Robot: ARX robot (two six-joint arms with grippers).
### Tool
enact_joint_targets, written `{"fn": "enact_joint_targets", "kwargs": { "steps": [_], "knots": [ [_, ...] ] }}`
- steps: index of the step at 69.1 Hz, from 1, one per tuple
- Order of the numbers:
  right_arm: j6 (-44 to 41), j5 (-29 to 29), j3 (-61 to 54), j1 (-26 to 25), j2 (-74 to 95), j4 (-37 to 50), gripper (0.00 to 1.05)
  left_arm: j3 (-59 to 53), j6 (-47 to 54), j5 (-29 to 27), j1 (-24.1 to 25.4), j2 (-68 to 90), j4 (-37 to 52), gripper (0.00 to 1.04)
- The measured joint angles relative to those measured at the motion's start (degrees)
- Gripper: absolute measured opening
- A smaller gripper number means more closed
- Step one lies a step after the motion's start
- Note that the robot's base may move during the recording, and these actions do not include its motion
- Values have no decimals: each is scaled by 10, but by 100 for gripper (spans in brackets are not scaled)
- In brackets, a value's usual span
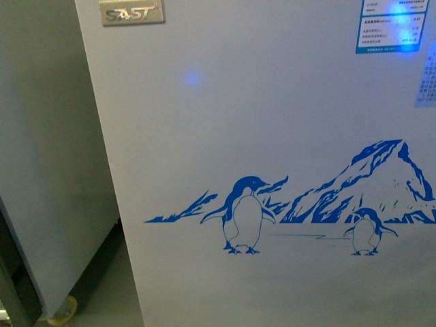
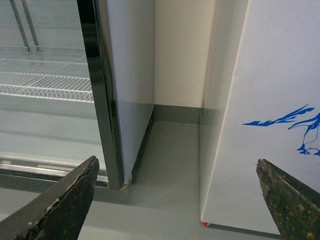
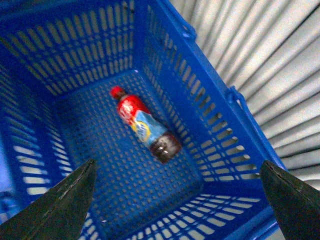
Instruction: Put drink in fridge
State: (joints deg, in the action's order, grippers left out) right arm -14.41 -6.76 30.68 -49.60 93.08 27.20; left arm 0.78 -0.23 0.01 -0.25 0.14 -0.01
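The drink bottle [image 3: 145, 125] lies on its side on the floor of a blue slatted basket [image 3: 210, 125], seen only by the right wrist camera. Taking the line between that gripper's fingers as 9-to-3, the bottle's long axis runs from about 11 to 5 o'clock. The red cap [image 3: 116, 91] is at the far end, and the dark base is nearer the basket's side wall. The right gripper [image 3: 176, 164] hangs over the basket with its fingers spread wide and nothing between them.

The front view is filled by the fridge [image 1: 272, 136], with its silver SAST badge [image 1: 131, 12] at 11 o'clock, a label [image 1: 390, 26] at 1 o'clock and the blue penguin-and-mountain graphic [image 1: 306, 204] toward 5 o'clock. Neither arm nor the bottle appears there.

The left wrist view shows the gap between the fridge's corner and the upright cabinet [image 2: 125, 75] with its wire shelves [image 2: 45, 80]. The left gripper [image 2: 175, 161] is also spread wide and empty.
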Motion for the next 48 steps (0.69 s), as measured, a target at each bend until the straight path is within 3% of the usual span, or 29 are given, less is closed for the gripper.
{"fn": "enact_joint_targets", "kwargs": {
  "steps": [12,33,48],
  "knots": [
    [-65,-5,108,-15,187,21,98,0,0,0,0,0,0,97],
    [-95,53,309,24,439,45,98,0,0,0,0,0,0,97],
    [-101,85,500,64,598,-2,98,0,0,0,0,0,0,97]
  ]
}}
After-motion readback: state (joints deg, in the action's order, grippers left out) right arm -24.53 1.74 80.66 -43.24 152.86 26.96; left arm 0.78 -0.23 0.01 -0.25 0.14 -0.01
